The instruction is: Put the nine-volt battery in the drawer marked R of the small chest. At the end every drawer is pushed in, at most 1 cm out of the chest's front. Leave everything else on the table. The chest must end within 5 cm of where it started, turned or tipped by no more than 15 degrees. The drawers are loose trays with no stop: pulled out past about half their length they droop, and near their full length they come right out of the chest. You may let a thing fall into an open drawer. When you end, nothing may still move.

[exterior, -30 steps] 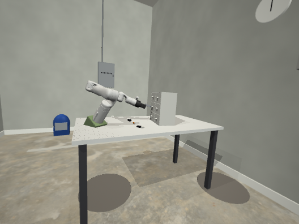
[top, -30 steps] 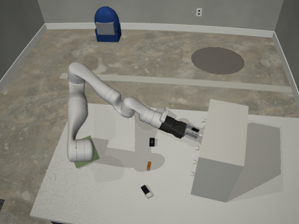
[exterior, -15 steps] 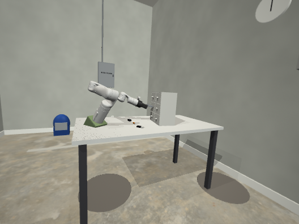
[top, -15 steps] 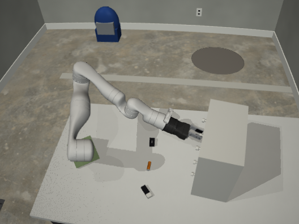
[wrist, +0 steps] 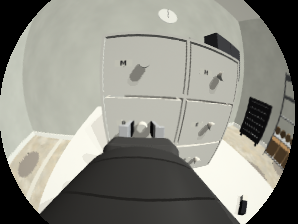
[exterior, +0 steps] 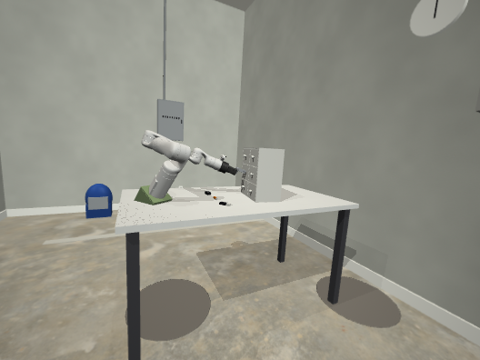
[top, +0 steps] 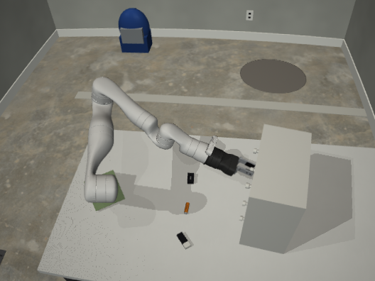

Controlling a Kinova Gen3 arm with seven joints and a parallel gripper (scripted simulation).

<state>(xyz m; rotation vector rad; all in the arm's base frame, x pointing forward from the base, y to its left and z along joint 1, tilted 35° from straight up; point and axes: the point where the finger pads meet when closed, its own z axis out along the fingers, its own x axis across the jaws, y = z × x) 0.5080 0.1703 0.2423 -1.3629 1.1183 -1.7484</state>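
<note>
Top view: the nine-volt battery (top: 190,178), a small black rectangular block with pale marks on its upper face, lies flat on the white bench (top: 149,248), between the arm's green wedge base (top: 120,193) and the small chest (top: 280,184), well apart from both. Nearby lie an orange cylindrical cell (top: 186,208) and a black-and-white block (top: 185,240). The gripper (top: 251,169), matte black with pale metal fingers (top: 246,171), reaches slanting downward at the chest's front, among its small pale knobs (top: 248,185); its fingers are partly spread and pinch nothing. Exterior view: the chest (exterior: 268,175) is a plain pale grey box with a grid of drawers; the bench (exterior: 236,214) stands on dark square legs (exterior: 133,291). Wrist view: flat drawer fronts (wrist: 143,70) bear stubby grey knobs (wrist: 137,74); one knob (wrist: 141,125) sits just ahead of the gripper's dark body; the top-left drawer bears a readable M.
</note>
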